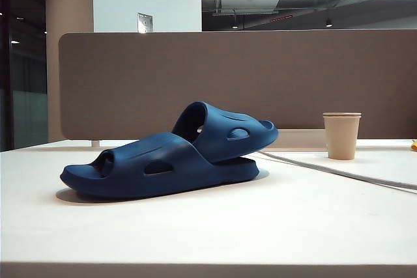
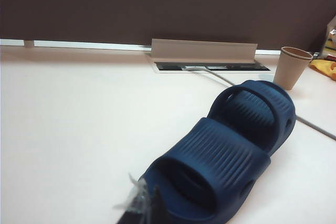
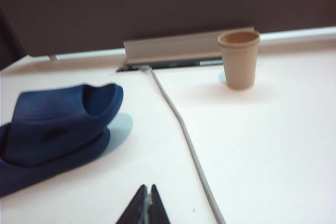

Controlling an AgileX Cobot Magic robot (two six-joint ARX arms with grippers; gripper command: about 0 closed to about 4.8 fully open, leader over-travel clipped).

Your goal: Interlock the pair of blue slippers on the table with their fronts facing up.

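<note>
The pair of blue slippers lies interlocked on the white table point(image 1: 260, 226). One slipper point(image 1: 156, 167) rests flat, and the other point(image 1: 228, 131) leans tilted up out of its strap. In the left wrist view the ribbed straps of the near slipper point(image 2: 210, 166) and the far one point(image 2: 257, 108) face up. My left gripper point(image 2: 144, 199) is shut and empty, above the table and short of the slippers, touching nothing. My right gripper point(image 3: 148, 190) is shut on nothing over bare table, apart from the slippers point(image 3: 58, 124). Neither gripper shows in the exterior view.
A tan paper cup point(image 1: 341, 135) stands at the back right, also seen as cup point(image 2: 291, 67) and cup point(image 3: 239, 59). A grey cable point(image 1: 339, 172) runs from the cable slot point(image 2: 202, 51) past the slippers. The grey-brown divider point(image 1: 260, 76) closes off the back.
</note>
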